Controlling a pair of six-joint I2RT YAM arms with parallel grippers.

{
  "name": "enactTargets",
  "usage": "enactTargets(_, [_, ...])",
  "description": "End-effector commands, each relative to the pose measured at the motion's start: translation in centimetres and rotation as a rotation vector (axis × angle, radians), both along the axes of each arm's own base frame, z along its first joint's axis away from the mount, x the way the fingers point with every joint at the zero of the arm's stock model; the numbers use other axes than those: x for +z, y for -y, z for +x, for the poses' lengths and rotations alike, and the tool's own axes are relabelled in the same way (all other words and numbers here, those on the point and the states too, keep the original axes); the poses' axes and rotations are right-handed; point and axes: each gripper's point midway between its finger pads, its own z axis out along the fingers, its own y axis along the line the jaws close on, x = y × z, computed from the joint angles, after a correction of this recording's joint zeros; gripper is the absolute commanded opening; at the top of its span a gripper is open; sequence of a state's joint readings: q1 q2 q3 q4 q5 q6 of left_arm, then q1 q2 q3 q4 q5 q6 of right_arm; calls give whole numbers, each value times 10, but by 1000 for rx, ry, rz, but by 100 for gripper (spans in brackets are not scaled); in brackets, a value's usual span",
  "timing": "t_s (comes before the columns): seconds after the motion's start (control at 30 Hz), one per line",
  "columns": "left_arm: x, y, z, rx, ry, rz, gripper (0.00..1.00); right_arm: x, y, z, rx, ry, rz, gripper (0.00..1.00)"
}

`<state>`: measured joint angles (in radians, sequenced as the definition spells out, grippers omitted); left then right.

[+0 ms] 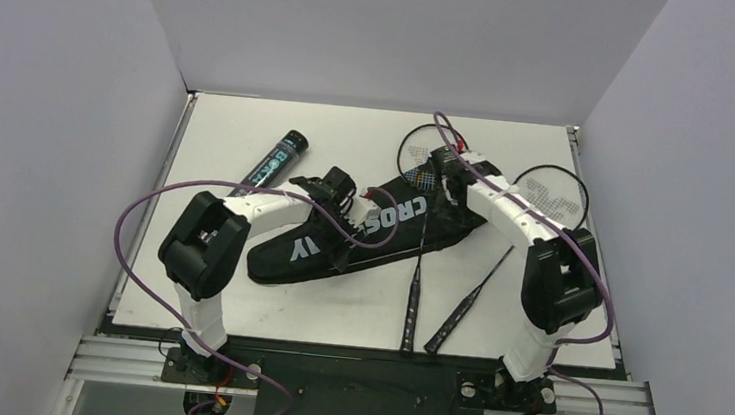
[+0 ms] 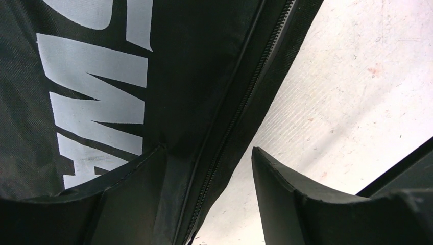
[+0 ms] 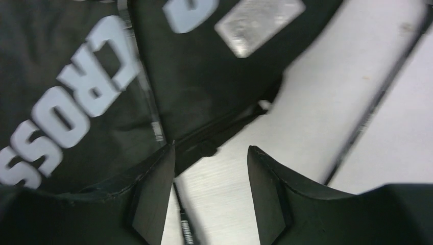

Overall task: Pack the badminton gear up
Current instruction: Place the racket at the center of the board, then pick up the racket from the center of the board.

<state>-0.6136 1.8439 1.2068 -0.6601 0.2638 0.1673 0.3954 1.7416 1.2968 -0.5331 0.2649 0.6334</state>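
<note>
bag (image 1: 361,232): black, racket-shaped, flat mid-table (image 1: 241,116), lying diagonally from near-left to far-right, white CROSSWAY lettering facing up. tube (image 1: 272,162): long, black with teal print, far-left, just beside the bag's narrow end, slanted the same way. left racket (image 1: 416,272): oval strung head at the bag's far end, handle pointing to the near edge. right racket (image 1: 476,292): slanted, head far-right, handle ending near the other's. left gripper (image 2: 208,153): fingers spread, holding nothing, straddling the bag's zipper (image 2: 240,112) with one finger over fabric and one over bare table; contact not discernible. right gripper (image 3: 211,148): fingers also apart, nothing between them, over the bag's edge by the CROSS letters. hidden: left arm (image 1: 205,243) covers the middle letters and the tube's near end in the top view; right arm (image 1: 558,274) cuts across both racket heads; right wrist view is blurred, racket shaft (image 3: 378,102) only a dark streak, can't tell which racket
</note>
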Motion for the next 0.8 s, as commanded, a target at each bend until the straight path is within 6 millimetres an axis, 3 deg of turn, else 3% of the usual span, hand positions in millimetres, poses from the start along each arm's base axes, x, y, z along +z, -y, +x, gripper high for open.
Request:
enactTargets(0.0, [6, -2, -2, 9, -10, -25, 71, -5, -38, 8, 47, -10, 24, 49])
enactTargets(0.23, [21, 0, 0, -2, 24, -50, 69, -22, -63, 36, 51, -19, 61, 45])
enactTargets(0.4, [28, -2, 0, -3, 40, -53, 68, -38, -68, 48, 40, -38, 55, 37])
enactTargets(0.67, [38, -5, 4, -14, 91, -50, 68, -57, -62, 48, 17, -68, 27, 17])
enactTargets(0.77, [47, -3, 10, -19, 119, -58, 68, -59, -57, 47, 6, -74, 24, 0])
